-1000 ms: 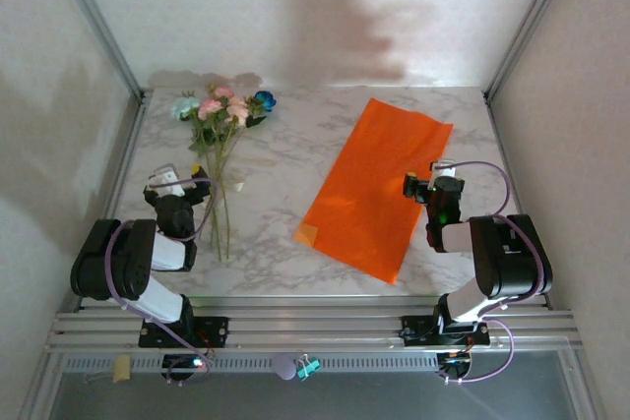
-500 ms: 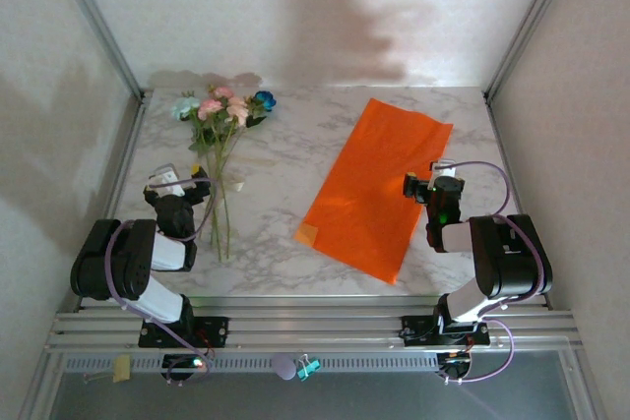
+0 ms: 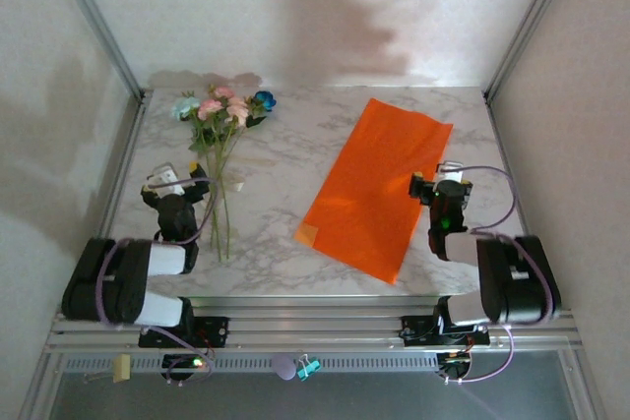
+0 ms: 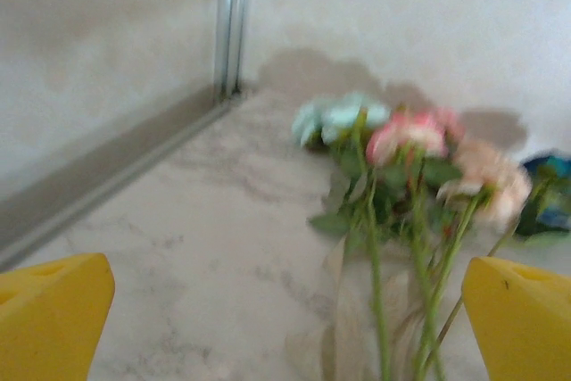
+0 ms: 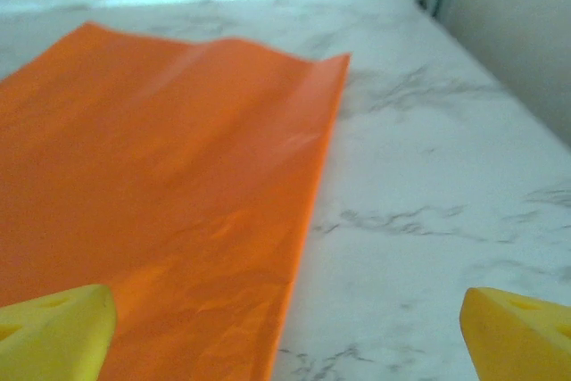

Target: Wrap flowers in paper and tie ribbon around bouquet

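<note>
Looking down from the top camera, I have the flowers [image 3: 221, 115] lying at the far left of the marble table [image 3: 285, 154], blooms toward the far wall and thin green stems running back toward me. The paper [image 3: 379, 184] lies flat and unrolled right of centre, set at a slant, well apart from the flowers; its near left corner shows a small paler patch.

My left gripper [image 3: 179, 180] is well above the table, just left of the stems, and its jaws are spread wide with nothing between them. In the left wrist view the yellow fingers [image 4: 53, 314] stand at the two sides of the frame, and the flowers lie ahead, their stems nearer the right finger. A pale, limp strip [image 4: 343, 345] lies under the stems; I take it for the ribbon, though the view is blurred.

My right gripper [image 3: 439, 184] is at the paper's right long edge, jaws equally spread and empty. In the right wrist view that edge of the paper runs between its fingers [image 5: 53, 332]: the left one over orange, the right one over bare marble.
</note>
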